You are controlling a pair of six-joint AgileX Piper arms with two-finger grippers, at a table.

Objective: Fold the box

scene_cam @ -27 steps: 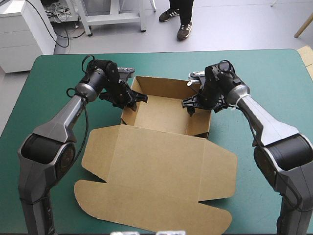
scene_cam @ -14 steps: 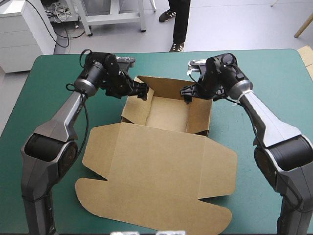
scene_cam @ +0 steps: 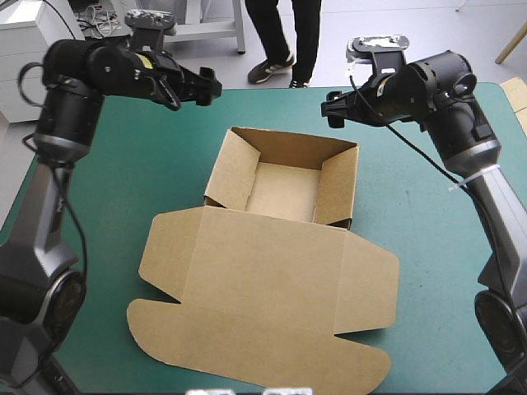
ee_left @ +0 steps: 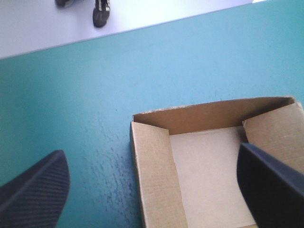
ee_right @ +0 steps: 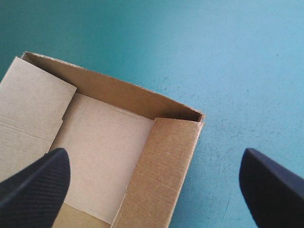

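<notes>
I see the table [scene_cam: 428, 164] under its teal-green cover filling most of the high view. The box [scene_cam: 272, 271] sits about mid-table. Its biggest part is the lid [scene_cam: 263, 313], lying flat toward the near edge, with rounded flaps at its near left and near right corners. On the far side of the lid stands the open tray [scene_cam: 284, 177], all four walls up and its floor bare.

Both arms are well above the table and touch nothing. The left gripper [scene_cam: 206, 87] hangs over the far left part of the cover, off the tray's far left corner and pointing right. The right gripper [scene_cam: 333, 108] hangs just beyond the tray's far right corner, pointing left.

On my left wrist feed the jaws are wide, one black finger [ee_left: 35, 190] over bare cover and the other over the tray, with the tray's far left corner between them. On the right wrist feed the jaws are wide too, one finger [ee_right: 273, 187] over the cover and the other over the tray floor, with the far right corner between them.
</notes>
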